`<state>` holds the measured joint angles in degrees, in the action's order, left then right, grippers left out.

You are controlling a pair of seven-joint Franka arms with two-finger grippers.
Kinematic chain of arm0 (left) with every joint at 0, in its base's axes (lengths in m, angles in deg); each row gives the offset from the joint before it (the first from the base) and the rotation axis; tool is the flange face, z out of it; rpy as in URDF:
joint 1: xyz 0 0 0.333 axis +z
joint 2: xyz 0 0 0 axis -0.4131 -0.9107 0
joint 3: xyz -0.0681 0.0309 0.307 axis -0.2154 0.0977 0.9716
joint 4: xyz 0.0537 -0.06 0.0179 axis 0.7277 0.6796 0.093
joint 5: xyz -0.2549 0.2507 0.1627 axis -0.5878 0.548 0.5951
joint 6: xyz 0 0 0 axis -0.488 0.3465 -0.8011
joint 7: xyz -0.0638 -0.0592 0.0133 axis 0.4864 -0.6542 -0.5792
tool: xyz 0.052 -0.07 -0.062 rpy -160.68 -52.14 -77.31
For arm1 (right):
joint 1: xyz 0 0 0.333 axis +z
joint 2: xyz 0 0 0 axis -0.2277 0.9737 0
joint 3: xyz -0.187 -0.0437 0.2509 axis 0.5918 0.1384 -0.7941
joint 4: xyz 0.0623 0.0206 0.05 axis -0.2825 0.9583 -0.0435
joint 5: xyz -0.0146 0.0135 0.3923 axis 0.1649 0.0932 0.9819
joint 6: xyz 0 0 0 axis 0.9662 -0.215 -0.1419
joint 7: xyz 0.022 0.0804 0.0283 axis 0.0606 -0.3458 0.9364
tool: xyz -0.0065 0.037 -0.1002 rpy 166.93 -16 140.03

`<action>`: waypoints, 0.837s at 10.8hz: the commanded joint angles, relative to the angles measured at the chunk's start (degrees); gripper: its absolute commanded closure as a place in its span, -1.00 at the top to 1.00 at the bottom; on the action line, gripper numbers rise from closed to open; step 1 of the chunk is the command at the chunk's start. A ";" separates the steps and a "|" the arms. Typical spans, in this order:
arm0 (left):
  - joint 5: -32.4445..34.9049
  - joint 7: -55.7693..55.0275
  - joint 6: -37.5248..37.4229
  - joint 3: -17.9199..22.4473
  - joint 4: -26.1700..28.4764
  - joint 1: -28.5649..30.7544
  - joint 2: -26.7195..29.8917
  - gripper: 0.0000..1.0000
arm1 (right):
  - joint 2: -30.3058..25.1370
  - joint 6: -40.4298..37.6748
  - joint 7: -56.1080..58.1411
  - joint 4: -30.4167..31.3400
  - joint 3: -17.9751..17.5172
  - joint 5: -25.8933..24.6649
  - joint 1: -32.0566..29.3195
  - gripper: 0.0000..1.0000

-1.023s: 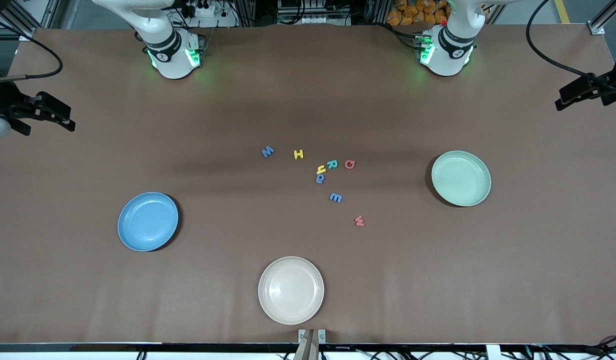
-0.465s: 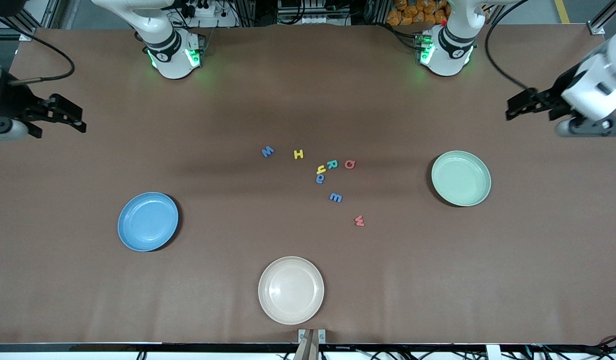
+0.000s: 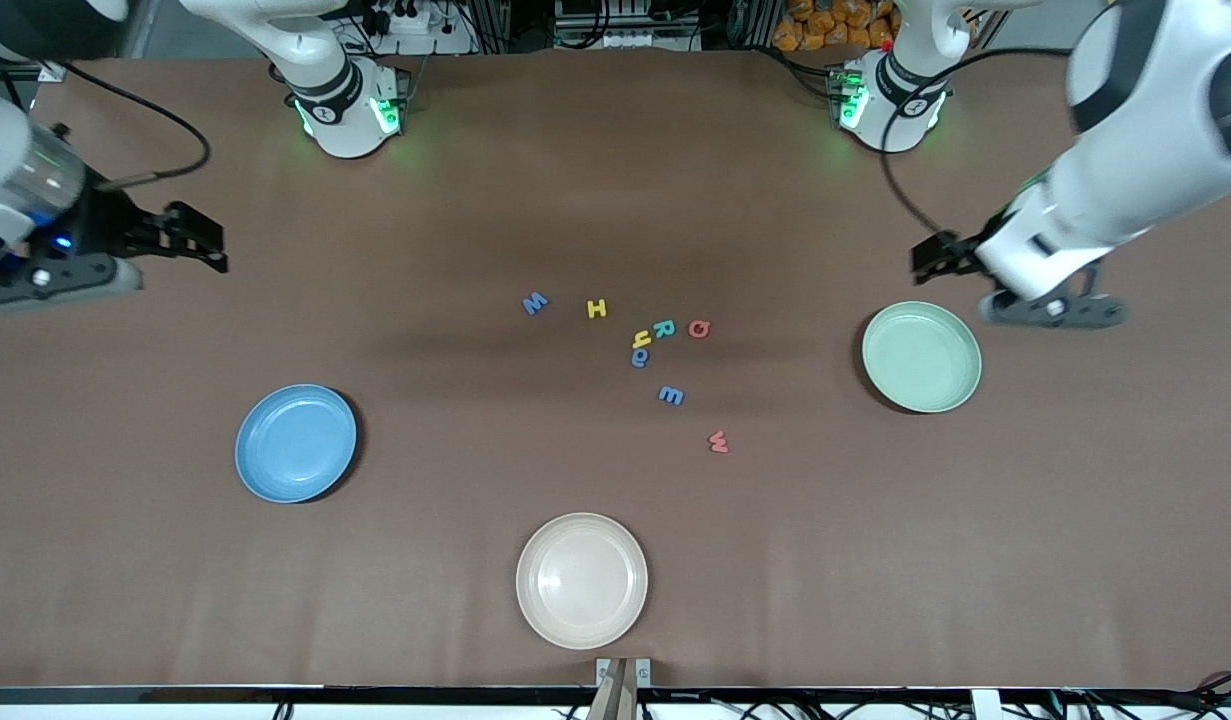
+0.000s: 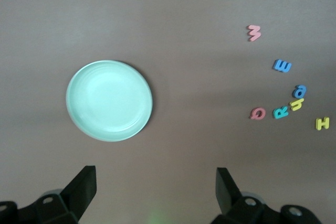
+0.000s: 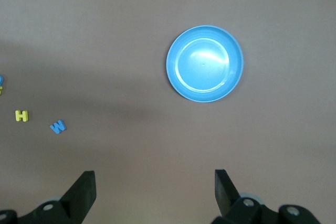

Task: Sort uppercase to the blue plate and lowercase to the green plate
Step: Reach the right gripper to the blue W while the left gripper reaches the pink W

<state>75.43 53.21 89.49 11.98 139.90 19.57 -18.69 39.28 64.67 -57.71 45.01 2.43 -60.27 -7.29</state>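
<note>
Left gripper (image 3: 935, 258): your fingers stand wide apart, empty, in the air over bare table beside the green plate (image 3: 921, 357), at the left arm's end.
Right gripper (image 3: 207, 248): your fingers are spread too, holding nothing, over bare table at the right arm's end; the blue plate (image 3: 295, 443) lies near it, toward the front camera.
Room: you have bare brown table (image 3: 475, 180) around both plates.
Uppercase: M (image 3: 535, 303), H (image 3: 597, 309), R (image 3: 664, 328) and Q (image 3: 699, 329) lie mid-table, well apart from both grippers.
Lowercase: yellow f (image 3: 642, 340) and a blue letter (image 3: 639, 357) touch beside R; another blue letter (image 3: 671, 396) and w (image 3: 718, 441) lie nearer the camera.
Cream plate (image 3: 581, 580): nearest the camera.
</note>
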 commanded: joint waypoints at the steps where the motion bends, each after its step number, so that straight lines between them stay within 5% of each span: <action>1: -0.84 -5.13 5.37 -1.57 1.50 -0.43 -2.97 1.00 | 1.05 5.50 -0.78 4.71 -0.60 0.68 2.38 1.00; 9: -0.14 -23.16 26.11 -3.95 2.47 -6.23 -16.77 1.00 | 3.51 13.71 -5.33 11.41 -3.77 0.51 6.69 1.00</action>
<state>75.43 33.61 111.57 8.06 142.21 15.07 -33.16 43.51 77.48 -60.85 55.26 -1.04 -60.24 -1.26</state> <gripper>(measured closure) 0.000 0.000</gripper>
